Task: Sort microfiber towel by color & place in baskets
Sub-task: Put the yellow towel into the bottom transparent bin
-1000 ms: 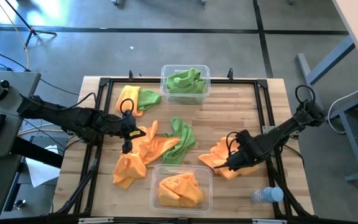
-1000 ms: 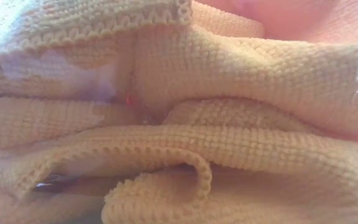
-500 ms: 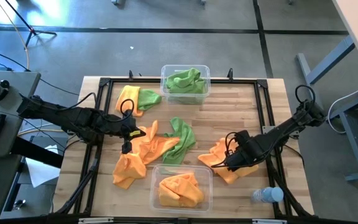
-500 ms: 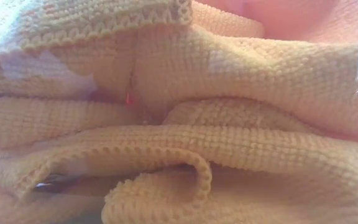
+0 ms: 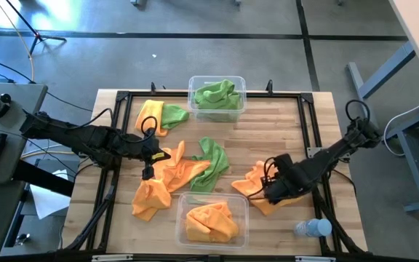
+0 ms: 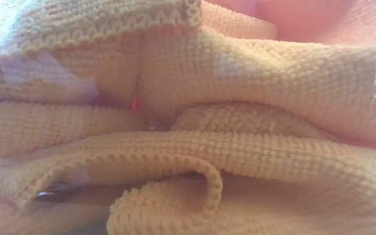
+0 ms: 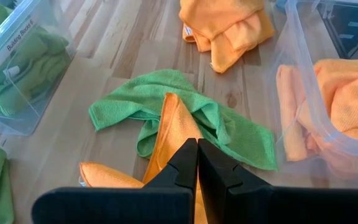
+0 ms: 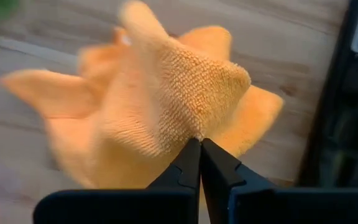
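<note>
My right gripper (image 5: 267, 192) (image 8: 200, 144) is shut on an orange towel (image 5: 253, 182) at the table's right side. My left gripper (image 5: 149, 167) (image 7: 197, 149) is shut and empty, well above an orange towel (image 5: 167, 171) (image 7: 173, 124) in the left-middle pile, which partly overlies a green towel (image 5: 212, 164) (image 7: 166, 93). The far basket (image 5: 217, 94) holds green towels. The near basket (image 5: 211, 222) holds orange ones, and these fill the low view (image 6: 188, 117). One orange and one green towel (image 5: 160, 115) lie flat near the far left corner. My left gripper is clear of the orange towel (image 7: 178, 127), coming from above and slanting toward the table's right. The towel lies on the table. My right gripper pinches a raised fold of the orange towel (image 8: 188, 124) between its two fingertips, slanting down from the right. The cloth peaks at the fingers and spreads out below onto the wood.
A small clear plastic bottle (image 5: 313, 228) lies at the near right corner. A black metal frame (image 5: 318, 145) runs round the tabletop's edges. Bare wood (image 5: 268, 131) shows between the far basket and the right-hand towel.
My right gripper has shifted a little toward the near edge, taking the pinched part of the orange towel with it; the rest of that towel has stayed on the table.
</note>
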